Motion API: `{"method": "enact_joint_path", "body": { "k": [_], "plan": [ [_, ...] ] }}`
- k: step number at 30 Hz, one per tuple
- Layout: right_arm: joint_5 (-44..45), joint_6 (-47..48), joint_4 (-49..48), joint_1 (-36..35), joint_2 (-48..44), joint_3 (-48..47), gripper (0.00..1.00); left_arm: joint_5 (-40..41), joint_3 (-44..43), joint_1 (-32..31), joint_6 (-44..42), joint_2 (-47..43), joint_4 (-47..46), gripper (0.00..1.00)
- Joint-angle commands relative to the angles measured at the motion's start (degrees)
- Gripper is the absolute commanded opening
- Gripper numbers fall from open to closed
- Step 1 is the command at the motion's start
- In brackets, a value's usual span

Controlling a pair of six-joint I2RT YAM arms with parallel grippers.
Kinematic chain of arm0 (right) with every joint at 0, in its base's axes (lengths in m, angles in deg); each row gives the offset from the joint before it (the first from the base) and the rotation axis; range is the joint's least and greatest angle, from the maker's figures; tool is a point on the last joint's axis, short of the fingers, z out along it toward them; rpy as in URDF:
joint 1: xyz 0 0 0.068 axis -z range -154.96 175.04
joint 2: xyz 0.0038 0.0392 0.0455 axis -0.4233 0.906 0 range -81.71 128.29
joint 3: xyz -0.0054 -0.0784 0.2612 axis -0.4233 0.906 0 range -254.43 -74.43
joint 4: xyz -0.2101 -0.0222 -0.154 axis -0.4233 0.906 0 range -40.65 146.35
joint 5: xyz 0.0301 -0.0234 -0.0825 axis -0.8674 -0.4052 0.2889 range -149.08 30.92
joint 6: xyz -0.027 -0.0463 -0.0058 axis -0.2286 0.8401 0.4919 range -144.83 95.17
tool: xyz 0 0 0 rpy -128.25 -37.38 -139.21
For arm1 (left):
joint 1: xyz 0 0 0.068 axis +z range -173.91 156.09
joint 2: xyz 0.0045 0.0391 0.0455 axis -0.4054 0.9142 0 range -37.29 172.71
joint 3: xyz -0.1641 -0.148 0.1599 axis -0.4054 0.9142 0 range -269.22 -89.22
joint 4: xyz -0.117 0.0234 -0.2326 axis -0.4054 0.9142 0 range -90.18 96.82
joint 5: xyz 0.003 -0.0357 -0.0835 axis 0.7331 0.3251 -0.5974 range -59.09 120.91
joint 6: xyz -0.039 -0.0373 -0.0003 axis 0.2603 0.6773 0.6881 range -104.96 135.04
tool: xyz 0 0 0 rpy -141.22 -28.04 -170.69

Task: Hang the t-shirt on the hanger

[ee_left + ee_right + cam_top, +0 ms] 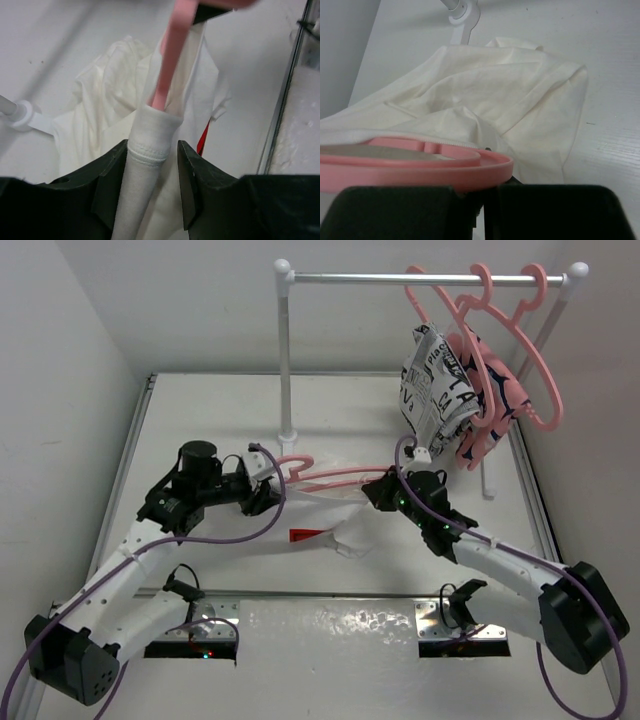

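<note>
**A:** How far is the task brought?

**B:** About to the middle, it is judged. The t-shirt (335, 520) is hanging crumpled above the counter (330, 410). One part of the hanger (325, 478) is already pushed into an opening of the cloth.

**A:** And the hands?

**B:** The left hand (152, 155) is clamped on the rolled white edge around the pink bar. The right hand (380, 490) is closed together on the hanger's rounded end.

**A:** What is left?

**B:** The other shoulder must be covered, it seems, and the cloth pulled straight.

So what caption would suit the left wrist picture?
Left gripper clasps an opening of the white t-shirt, the pink hanger poking out.
</note>
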Motion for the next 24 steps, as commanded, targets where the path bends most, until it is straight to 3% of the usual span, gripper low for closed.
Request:
{"method": "enact_joint_path", "body": {
  "k": [1, 6, 12, 18, 24],
  "plan": [
    [4.5, 3.3, 2.8, 2.0, -2.3, -1.2, 0.0, 0.9, -3.6, 0.7, -16.9, -0.3, 9.3, 0.0],
    [5.6, 7.7, 7.4, 3.2, -2.9, -3.5, 0.0, 5.8, -4.2, 0.7, -27.8, 0.1, 15.3, 0.0],
    [7.3, 9.4, 10.0, 3.2, -2.6, -4.3, 0.0, 7.1, -5.4, 0.7, -30.8, -0.2, 21.2, 0.0],
    [11.8, 13.4, 12.3, 3.0, -0.9, -5.8, 0.0, 2.8, -9.9, 0.8, -28.9, -0.7, 24.6, 0.0],
    [4.4, 10.9, 1.9, 3.6, 1.2, -3.3, 0.0, -1.9, -7.7, 0.8, -19.4, -0.9, 19.5, 0.0]
  ]
}}
